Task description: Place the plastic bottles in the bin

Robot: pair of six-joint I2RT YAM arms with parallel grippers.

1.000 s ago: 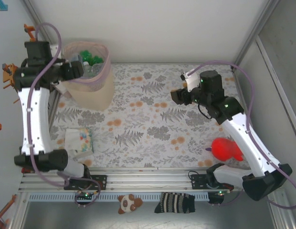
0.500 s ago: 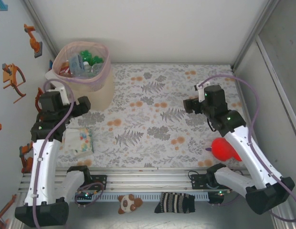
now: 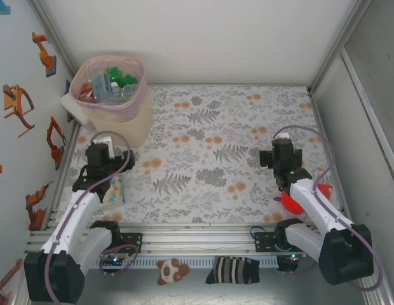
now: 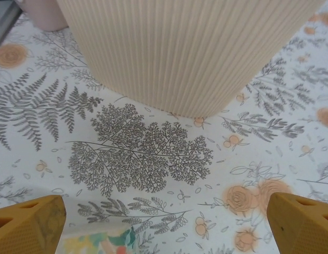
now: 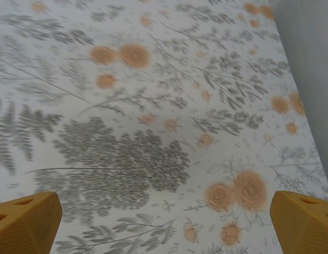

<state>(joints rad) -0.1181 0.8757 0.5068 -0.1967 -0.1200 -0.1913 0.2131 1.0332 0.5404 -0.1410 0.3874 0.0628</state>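
Left hand (image 4: 165, 223) and right hand (image 5: 164, 222) were both spread wide, holding nothing. Bottles (image 3: 111, 81) lay heaped in the bin (image 3: 130, 124) at the far left corner of the bench (image 3: 210, 146). Left hand hovered near the bin's ribbed wall, by a dotted box (image 3: 111, 189); right hand hung near a red toy (image 3: 302, 202).

Cloth (image 3: 203, 136): white with grey ferns and orange flowers, covering the table.
Red toy (image 3: 288, 202): plush, on the cloth's near right part, partly hidden.
Dotted box (image 3: 114, 189): white with coloured dots, near left on the cloth, partly hidden; a corner shows in the left wrist view (image 4: 100, 242).
White container (image 3: 70, 108): small, far left by the wall.
Stickers (image 3: 18, 101): orange figures on the left wall.
Bear (image 3: 169, 270): small plush, below the rail (image 3: 197, 236).
Sock (image 3: 233, 269): striped, just right of the bear.
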